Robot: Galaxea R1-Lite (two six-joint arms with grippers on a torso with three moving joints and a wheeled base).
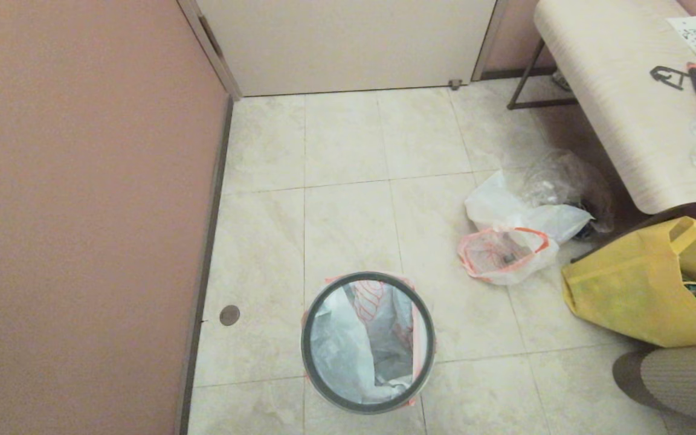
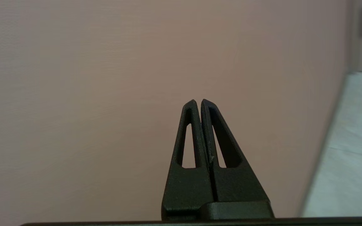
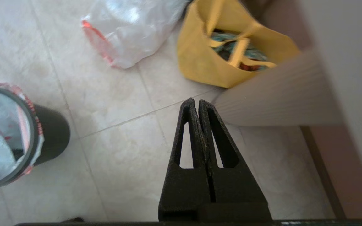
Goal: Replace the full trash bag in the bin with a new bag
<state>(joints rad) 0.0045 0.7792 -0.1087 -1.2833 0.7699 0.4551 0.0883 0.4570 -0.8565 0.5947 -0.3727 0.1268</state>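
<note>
A: Item one: bin (image 1: 368,342). Near, centre floor, upright. Lined with new bag (image 1: 378,314), red print showing inside, pink edge folded out over the wall under the grey ring (image 1: 307,356). Probably clamped that way so the liner cannot slip in.

B: Noted. Liner bottom?

A: Crumpled, not spread flat. Depth hidden past the folds.

B: Item two?

A: Full bag (image 1: 508,232). On the floor, right of bin and further off, well apart from it. Lying on its side, mouth with pink band turned toward the bin. Looks set aside out of the work area. Contents hard to make out; mouth seemingly untied.

B: Beside it?

A: Clear bag (image 1: 565,178), just behind, partly under the table (image 1: 620,121). Dark contents, unidentifiable. Yellow tote (image 1: 644,290) near right, against the table end; contents only partly seen.

B: Grippers?

A: Left gripper (image 2: 197,101): fingers pressed together, nothing between. Faces the pink wall (image 2: 105,78) on the left. Out of the head view.

B: Right?

A: Right gripper (image 3: 196,100): fingers likewise together, empty. Above bare floor between bin and tote, touching neither. Also out of the head view.

B: Judgement?

A: Swap looks essentially complete; both arms clear of the bin. Ribbed grey shape at near right corner cut off, unidentified.
</note>
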